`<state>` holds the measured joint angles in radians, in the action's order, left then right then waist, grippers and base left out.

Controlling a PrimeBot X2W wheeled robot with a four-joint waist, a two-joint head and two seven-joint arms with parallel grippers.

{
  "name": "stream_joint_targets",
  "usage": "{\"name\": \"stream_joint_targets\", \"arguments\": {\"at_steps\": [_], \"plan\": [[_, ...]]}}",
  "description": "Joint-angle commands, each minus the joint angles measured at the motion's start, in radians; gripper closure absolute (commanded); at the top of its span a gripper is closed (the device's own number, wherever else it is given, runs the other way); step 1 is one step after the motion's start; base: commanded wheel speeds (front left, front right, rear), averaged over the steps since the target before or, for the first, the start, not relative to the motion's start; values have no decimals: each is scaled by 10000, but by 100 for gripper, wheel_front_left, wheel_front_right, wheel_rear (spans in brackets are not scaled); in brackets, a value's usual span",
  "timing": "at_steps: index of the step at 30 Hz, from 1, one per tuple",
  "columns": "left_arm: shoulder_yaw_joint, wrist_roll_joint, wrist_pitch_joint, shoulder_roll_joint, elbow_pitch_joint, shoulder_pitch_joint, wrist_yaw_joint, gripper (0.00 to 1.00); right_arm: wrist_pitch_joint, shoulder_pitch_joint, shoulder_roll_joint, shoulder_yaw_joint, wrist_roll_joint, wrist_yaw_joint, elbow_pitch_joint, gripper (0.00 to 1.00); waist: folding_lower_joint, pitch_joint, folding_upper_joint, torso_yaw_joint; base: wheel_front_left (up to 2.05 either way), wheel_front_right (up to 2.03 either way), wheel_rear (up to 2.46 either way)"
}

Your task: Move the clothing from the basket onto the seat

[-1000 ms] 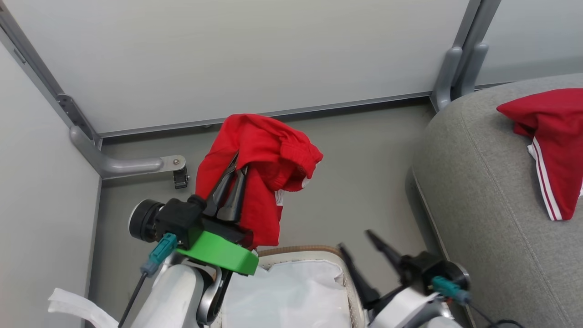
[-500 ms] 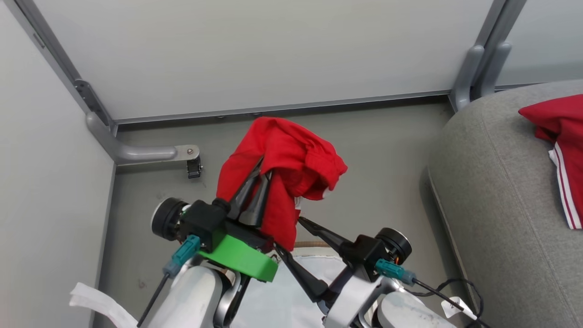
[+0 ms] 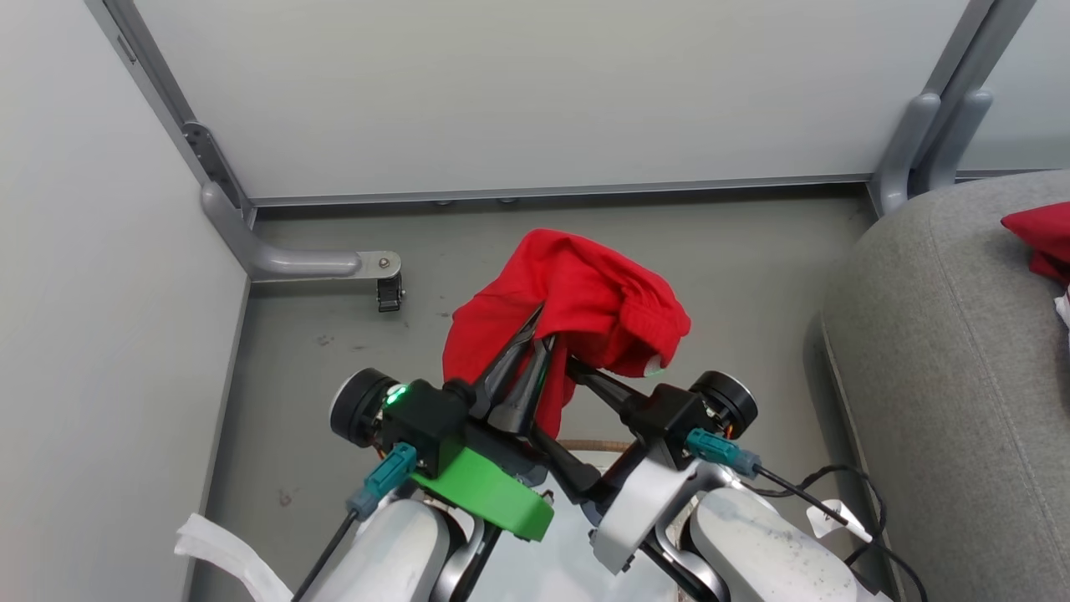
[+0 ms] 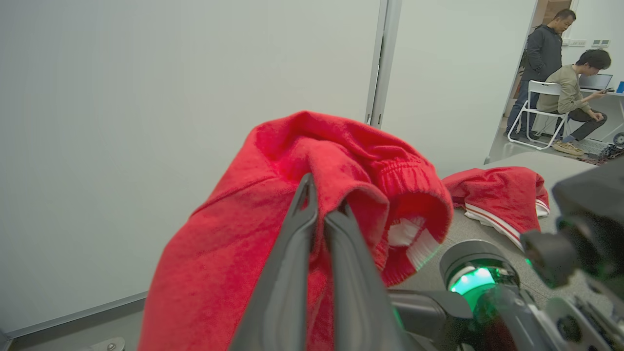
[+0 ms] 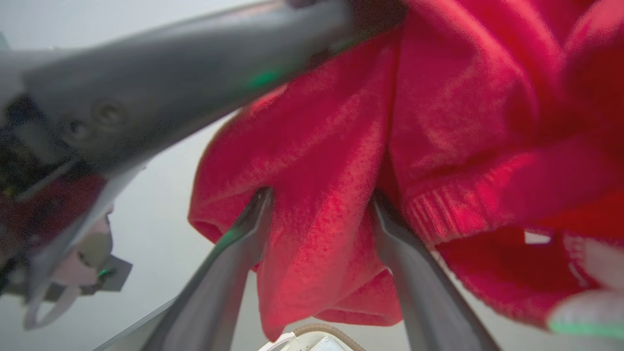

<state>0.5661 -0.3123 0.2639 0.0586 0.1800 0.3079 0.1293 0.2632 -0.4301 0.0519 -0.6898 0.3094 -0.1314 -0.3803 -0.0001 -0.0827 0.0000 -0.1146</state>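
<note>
Nearest the robot, low in the head view, lies the basket [image 3: 589, 445], showing a sliver of brown woven rim and some of its white liner [image 3: 577, 548]. Just above the basket's far rim the left gripper [image 3: 539, 332] has its fingers [image 4: 292, 273] pressed together on a fold of one red garment [image 3: 585, 288]. The garment is lifted clear of the basket and drapes over the fingertips in a bunched hood, its gathered waistband and a white patch turned to the right. The right gripper [image 3: 556, 401] reaches in from the basket's right side with its fingers [image 5: 234, 253] spread wide. In the right wrist view they straddle a hanging fold of that same garment without closing on it, the basket rim below them. Beyond the basket come the grey floor [image 3: 334, 351], a metal partition foot [image 3: 309, 266] off to the basket's far left, and pale wall panels [image 3: 543, 92]. To the right of the basket rises the seat [image 3: 936, 351]. On it, well apart from the basket, lies the second red garment [image 4: 497, 187], white stripes along its hem. Farther than the seat, the left wrist view shows two people [image 4: 568, 87], one sitting on a white chair [image 4: 543, 87] and the other standing behind.
</note>
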Motion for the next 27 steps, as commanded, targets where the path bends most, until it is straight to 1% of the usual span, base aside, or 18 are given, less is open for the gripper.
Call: {"name": "stream_joint_targets", "arguments": {"at_steps": [1, 2, 3, 4, 5, 10, 14, 15, 16, 17, 22, 26, 27], "plan": [[87, -87, 7, 4, -15, 184, 27, 100, 21, -164, -2, 23, 67, 14, 30, 17, 1, -8, 0, -87, 0, 0, 0], [153, -105, 7, -7, -11, 198, 27, 100, 21, -190, 1, 26, 97, 14, 31, 36, 1, -12, 0, -116, 0, 0, 0], [228, -138, 7, -12, -4, 212, 27, 100, 21, -218, 3, -9, 125, 13, 23, 62, 1, -17, 0, -151, 0, 0, 0], [285, -152, 7, -16, 7, 222, 27, 100, 21, -253, 2, -17, 147, 14, 17, 84, 1, -22, 0, -175, 0, 0, 0], [332, -170, 7, -23, 17, 234, 27, 100, 21, -288, 6, -13, 174, 14, 0, 100, 1, -26, 0, -200, 0, 0, 0], [338, -211, 7, -45, 59, 234, 27, 100, 20, -174, 10, 179, 253, 14, -95, 100, 1, -52, 0, -231, 0, 0, 0], [104, -77, 7, -45, 84, 114, 27, 99, 21, 102, 10, 435, 175, 14, -118, 100, 1, -60, 0, -9, 0, 0, 0], [-13, -39, 7, -45, 74, 47, 27, 57, 21, 179, 8, 466, 125, 14, -87, 100, 1, -61, 0, 88, 0, 0, 0], [-73, -56, 7, -47, 97, -24, 27, 9, 20, 220, 8, 479, 66, 13, -57, 100, 1, -62, 0, 187, 0, 0, 0], [-146, -23, 7, -49, 105, -75, 27, 0, 20, 275, 6, 522, 19, 14, 44, 100, 1, -64, 0, 323, 0, 0, 0], [-438, 181, 7, -29, 195, -225, 25, 0, 21, 585, 7, 741, -170, 14, 412, 100, 1, -86, 0, 1183, 0, 0, 0], [-551, 279, 7, 5, 265, -295, 25, 0, 21, 873, 5, 1033, -219, 13, 721, 100, 1, -144, 0, 2091, 0, 0, 0], [-604, 320, 7, 39, 280, -297, 25, 0, 21, 927, -1, 1036, -197, 13, 806, 100, 1, -172, 0, 2410, 0, 0, 0]]}}
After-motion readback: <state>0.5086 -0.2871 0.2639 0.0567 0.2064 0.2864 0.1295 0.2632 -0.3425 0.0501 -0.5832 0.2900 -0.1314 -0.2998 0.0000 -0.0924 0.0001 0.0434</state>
